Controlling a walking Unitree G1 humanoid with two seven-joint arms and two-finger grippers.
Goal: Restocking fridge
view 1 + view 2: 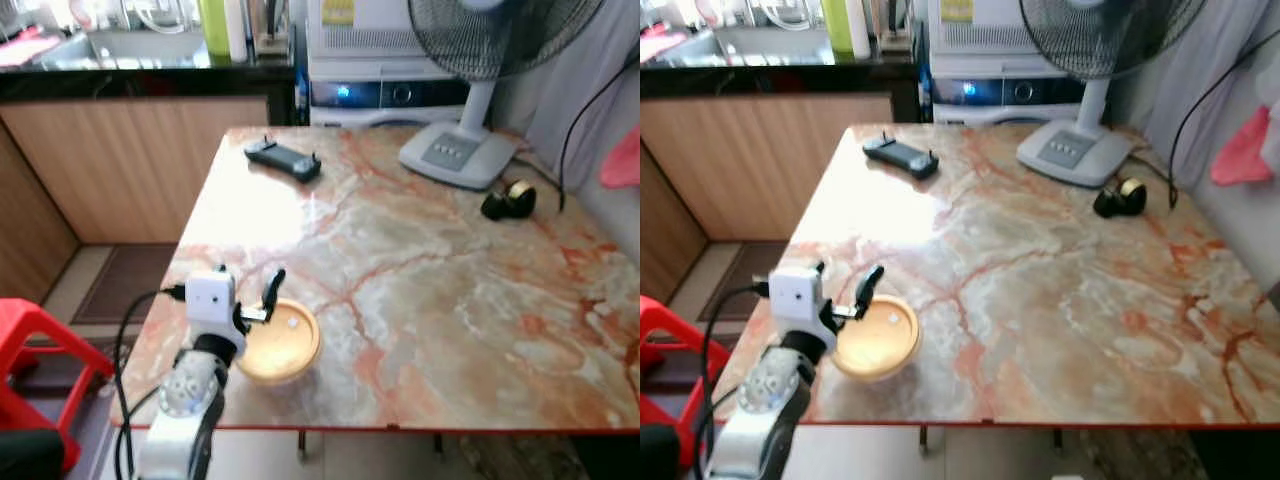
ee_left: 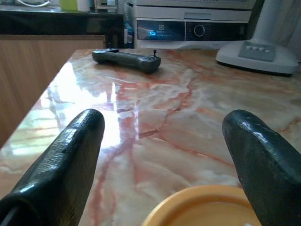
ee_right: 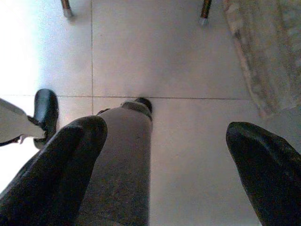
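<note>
You are at the pick-up step: your left claw (image 1: 262, 300) hangs spread wide over the near rim of the yellow-lidded tub (image 1: 281, 342), which sits on the marble tabletop (image 1: 430, 300) by its near left corner. In the left wrist view the two black fingers (image 2: 61, 165) stand well apart, with the tub's rim (image 2: 202, 207) just below and between them; nothing is gripped yet.

Next, I judge you need to draw the claw back and lower it so the fingers go on either side of the tub, then grip it around its outside. Coming down too flat may push the tub toward the edge.

The tub stands upright, lid on. It is round, so it has no long axis to line up with; any two opposite sides serve.

Beyond the claw lie a black handheld device (image 1: 283, 160) and, farther off, a fan base (image 1: 456, 155).

Your right claw (image 3: 164, 155) hangs idle and unclenched, facing the tiled floor (image 3: 188, 56).
</note>
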